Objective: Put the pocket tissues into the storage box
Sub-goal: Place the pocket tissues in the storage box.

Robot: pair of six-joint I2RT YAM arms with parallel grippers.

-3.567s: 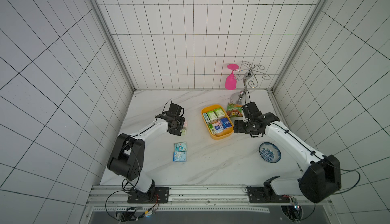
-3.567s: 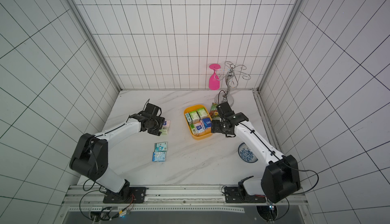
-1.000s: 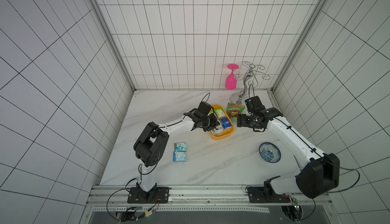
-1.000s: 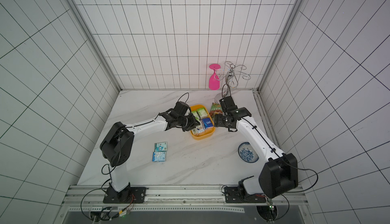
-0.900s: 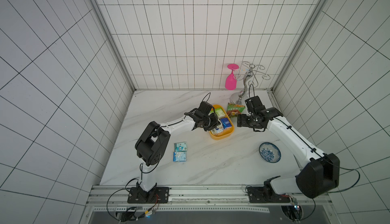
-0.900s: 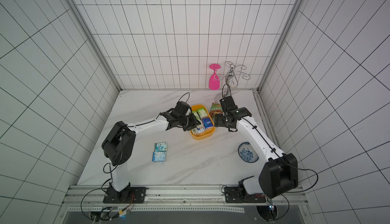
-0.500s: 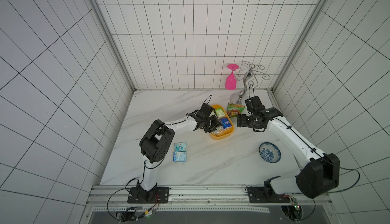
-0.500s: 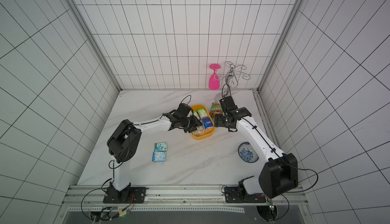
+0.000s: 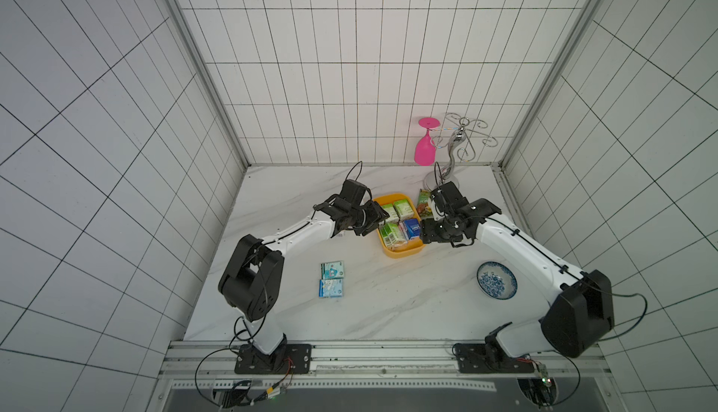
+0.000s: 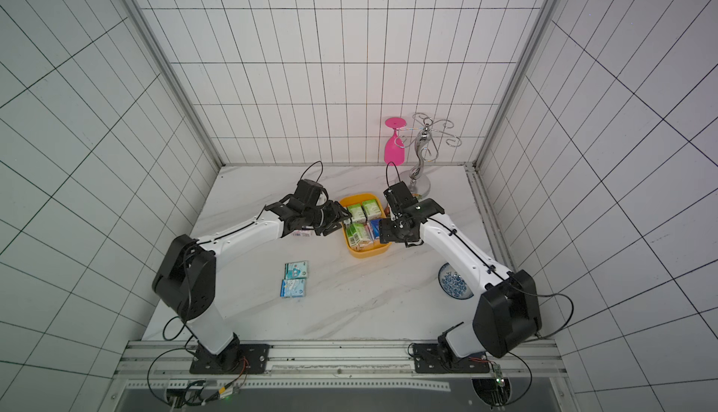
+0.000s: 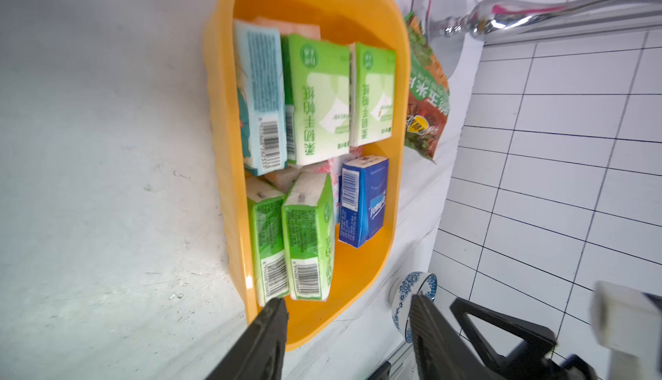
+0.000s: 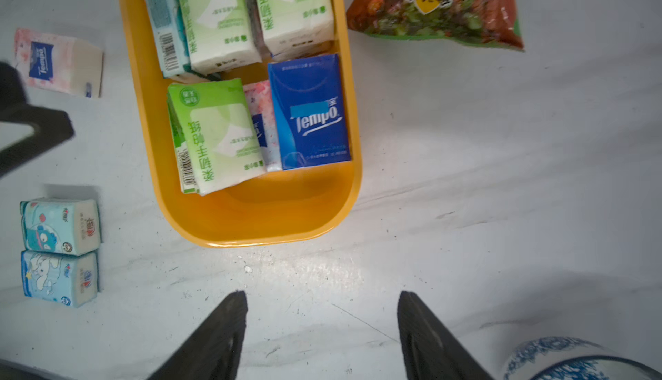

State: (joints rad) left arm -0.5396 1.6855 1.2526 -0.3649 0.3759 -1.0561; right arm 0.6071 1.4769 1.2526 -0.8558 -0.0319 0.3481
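Observation:
The yellow-orange storage box (image 9: 400, 254) (image 10: 368, 254) holds several pocket tissues: green packets (image 12: 215, 131), a dark blue one (image 12: 310, 113), a pink-white one and a light teal one (image 11: 259, 95). Two light teal packets (image 9: 332, 278) (image 12: 59, 252) lie on the table left of the box. A pink-white packet (image 12: 59, 63) (image 10: 303, 234) lies under my left arm. My left gripper (image 9: 379, 219) (image 11: 347, 304) is open and empty at the box's left rim (image 11: 222, 109). My right gripper (image 9: 424, 233) (image 12: 320, 295) is open and empty beside the box's right wall.
A green-and-orange snack bag (image 9: 425, 204) (image 12: 437, 5) lies just behind the box on the right. A blue-and-white bowl (image 9: 497, 285) (image 10: 454, 285) stands at the front right. A pink glass (image 9: 424, 150) hangs from a chrome rack (image 9: 452, 146) in the back right corner.
My left gripper was shut over the box a second ago and has opened, leaving its packet in the box. My right gripper has edged towards the box and its jaws have narrowed a little.

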